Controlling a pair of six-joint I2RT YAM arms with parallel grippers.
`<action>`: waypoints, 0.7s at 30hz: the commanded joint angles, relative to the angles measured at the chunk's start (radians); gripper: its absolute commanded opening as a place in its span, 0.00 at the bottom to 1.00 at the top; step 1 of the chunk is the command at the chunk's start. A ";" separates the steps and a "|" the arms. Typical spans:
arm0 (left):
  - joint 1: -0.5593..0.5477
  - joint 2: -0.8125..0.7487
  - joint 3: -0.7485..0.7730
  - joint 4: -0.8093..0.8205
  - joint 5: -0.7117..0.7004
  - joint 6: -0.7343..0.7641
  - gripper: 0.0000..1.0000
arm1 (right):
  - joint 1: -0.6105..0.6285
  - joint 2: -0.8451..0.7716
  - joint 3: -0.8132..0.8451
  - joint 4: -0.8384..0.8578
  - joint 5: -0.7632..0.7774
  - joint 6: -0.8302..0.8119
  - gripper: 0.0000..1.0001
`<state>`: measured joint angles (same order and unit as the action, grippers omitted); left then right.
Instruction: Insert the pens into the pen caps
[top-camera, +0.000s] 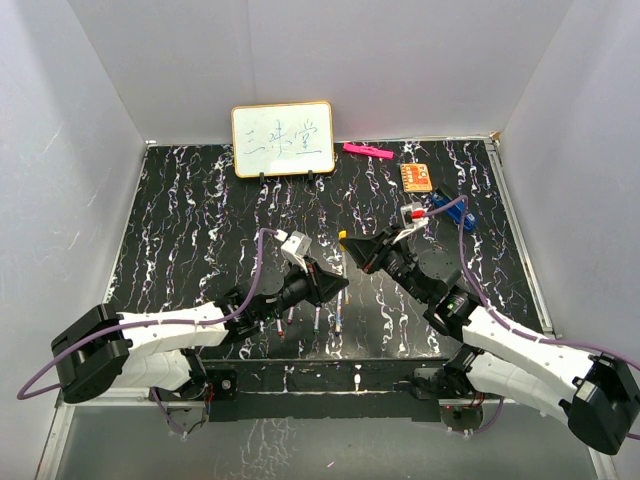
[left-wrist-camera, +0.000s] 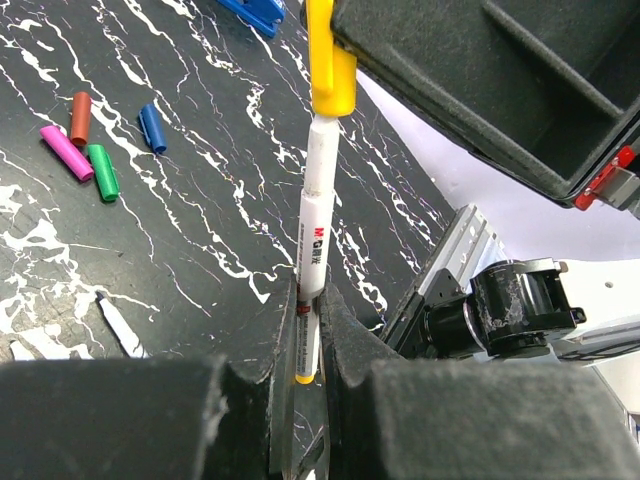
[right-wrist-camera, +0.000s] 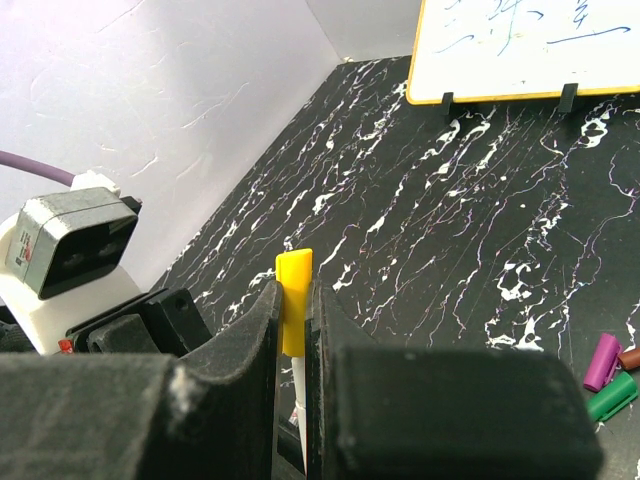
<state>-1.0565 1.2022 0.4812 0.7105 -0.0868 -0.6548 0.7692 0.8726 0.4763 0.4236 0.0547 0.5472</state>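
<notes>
My left gripper (left-wrist-camera: 308, 295) is shut on a white-barrelled pen (left-wrist-camera: 315, 225) with a yellow end, held above the table. The pen's tip sits inside the yellow cap (left-wrist-camera: 325, 60). My right gripper (right-wrist-camera: 294, 300) is shut on that yellow cap (right-wrist-camera: 294, 305), and the white pen (right-wrist-camera: 301, 385) shows below it. In the top view the two grippers meet mid-table, left (top-camera: 335, 272) and right (top-camera: 350, 245), with the yellow cap (top-camera: 343, 238) between them. The magenta (left-wrist-camera: 65, 152), red-brown (left-wrist-camera: 80, 118), green (left-wrist-camera: 102, 172) and blue (left-wrist-camera: 150, 127) caps lie together on the table. Other pens (top-camera: 318, 320) lie near the front edge.
A small whiteboard (top-camera: 283, 139) stands at the back. A pink marker (top-camera: 367, 151), an orange card (top-camera: 417, 177) and a blue clip (top-camera: 447, 208) lie at the back right. Grey walls close in the black marbled table (top-camera: 200, 230) on three sides.
</notes>
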 joint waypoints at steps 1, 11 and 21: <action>0.003 -0.009 0.006 0.025 -0.015 -0.006 0.00 | 0.007 -0.002 0.028 0.046 -0.012 -0.024 0.00; 0.003 -0.053 0.007 0.026 -0.052 0.014 0.00 | 0.010 0.011 0.016 0.035 -0.028 -0.014 0.00; 0.003 -0.076 0.045 0.053 -0.088 0.057 0.00 | 0.014 0.056 0.017 0.016 -0.054 -0.003 0.00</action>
<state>-1.0565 1.1782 0.4767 0.6941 -0.1238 -0.6292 0.7723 0.9112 0.4763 0.4320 0.0303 0.5426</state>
